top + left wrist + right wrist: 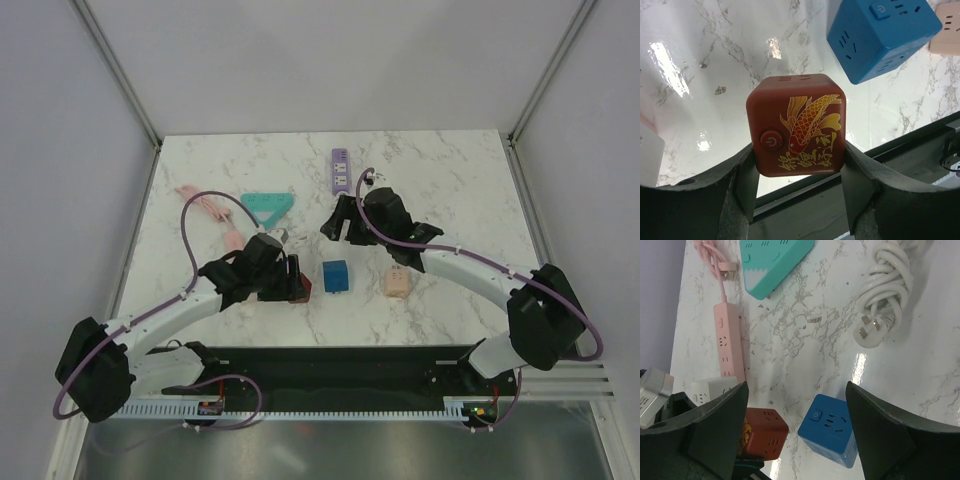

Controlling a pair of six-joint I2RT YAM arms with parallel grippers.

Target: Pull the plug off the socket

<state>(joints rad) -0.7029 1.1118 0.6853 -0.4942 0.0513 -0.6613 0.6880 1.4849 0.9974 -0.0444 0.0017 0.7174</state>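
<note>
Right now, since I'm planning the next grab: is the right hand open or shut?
Open: the right hand shows its fingers wide apart in the wrist view, nothing gripped between them.

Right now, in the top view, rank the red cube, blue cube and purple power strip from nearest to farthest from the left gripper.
1. Red cube: held in the left gripper.
2. Blue cube: just to its right.
3. Purple power strip: near the table's far edge.

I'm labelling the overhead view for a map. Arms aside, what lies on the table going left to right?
pink power strip → teal triangular strip → red cube → blue cube → peach cube. The purple strip is left out: it lines up with the blue cube.
</note>
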